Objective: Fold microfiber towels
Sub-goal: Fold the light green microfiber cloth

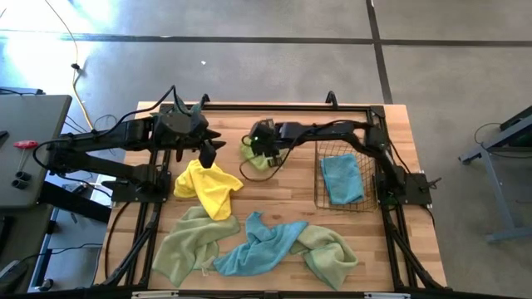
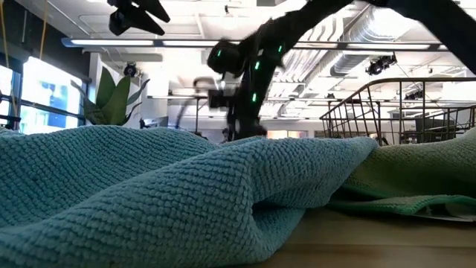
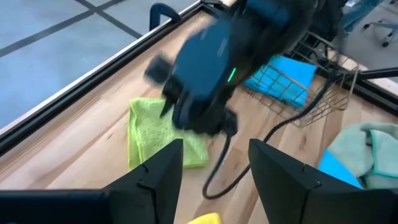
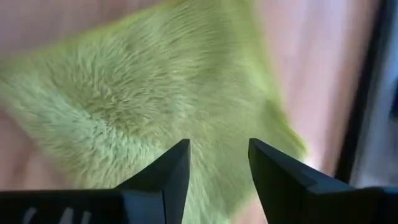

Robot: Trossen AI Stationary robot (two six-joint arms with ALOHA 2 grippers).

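My right gripper [image 4: 217,165] hangs open just over the lime towel [image 1: 256,158], near the table's [image 1: 283,195] centre. My left gripper [image 1: 211,149], also open and empty, hovers at the yellow towel's [image 1: 208,188] twelve o'clock.

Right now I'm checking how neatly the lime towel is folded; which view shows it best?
The left wrist view: the lime towel lies folded on bare wood, only partly behind the right gripper. The right wrist view shows just close-up pile, the high view a sliver under that gripper, the low view nothing.
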